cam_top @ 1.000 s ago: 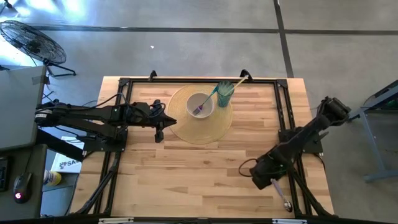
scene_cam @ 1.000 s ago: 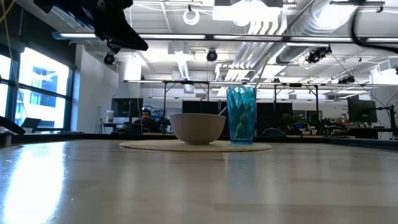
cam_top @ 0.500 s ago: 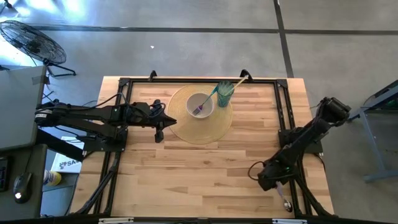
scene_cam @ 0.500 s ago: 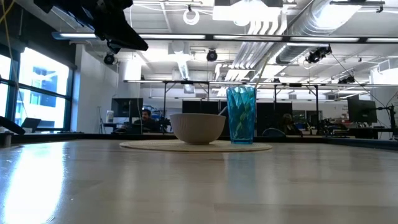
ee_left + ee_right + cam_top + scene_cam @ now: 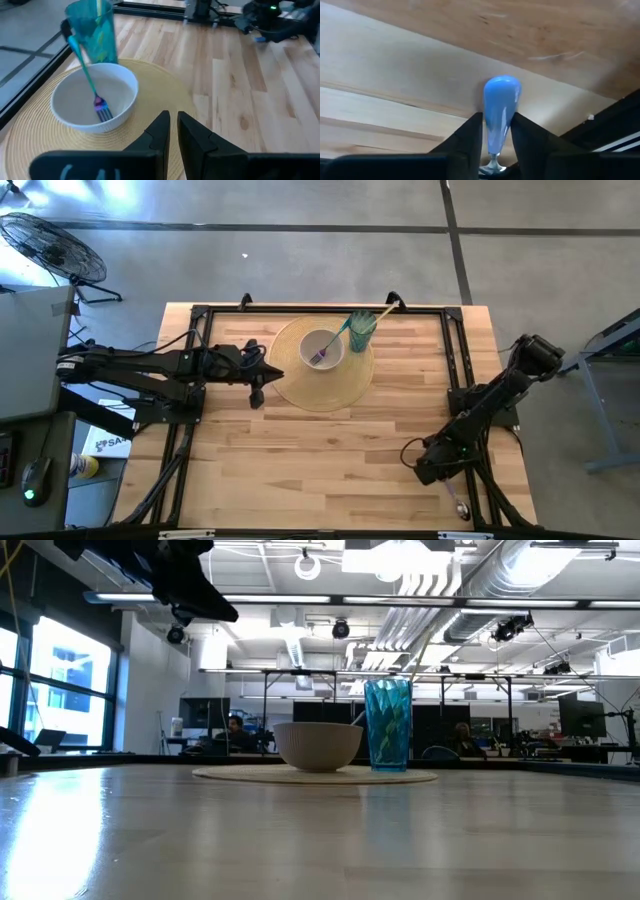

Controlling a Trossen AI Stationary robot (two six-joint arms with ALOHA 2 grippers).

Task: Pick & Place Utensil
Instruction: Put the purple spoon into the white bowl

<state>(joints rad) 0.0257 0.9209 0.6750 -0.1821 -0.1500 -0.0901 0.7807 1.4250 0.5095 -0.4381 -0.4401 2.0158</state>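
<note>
A spoon (image 5: 457, 502) with a light blue handle lies on the wood near the table's right near corner, its metal bowl toward the near edge. My right gripper (image 5: 432, 472) stands over its handle end and is shut on it. A white bowl (image 5: 322, 348) sits on a round woven placemat (image 5: 320, 392) with a teal-handled fork (image 5: 92, 89) leaning in it. A teal glass (image 5: 361, 330) stands beside the bowl with a pale stick in it. My left gripper (image 5: 258, 376) hovers shut above the placemat's left edge, touching nothing. My right gripper (image 5: 495, 120) has the spoon's blue handle (image 5: 501, 100) pinched between its two fingers (image 5: 470, 132), toward the handle's narrow end near the metal neck. The fingers come from above, across the handle. The spoon lies flat on the table, and its rounded handle end sticks out past the fingertips.
Black frame rails (image 5: 458, 360) run along the table's left, right and far sides; one passes close by the spoon. Bare wood (image 5: 320, 460) stretches between the placemat and the near edge. A fan stands on the floor beyond the table's left far corner.
My right gripper has shifted a little toward the table's right edge, coming over the spoon's handle end, and has come down and narrowed its grip. The spoon has stayed where it lay.
</note>
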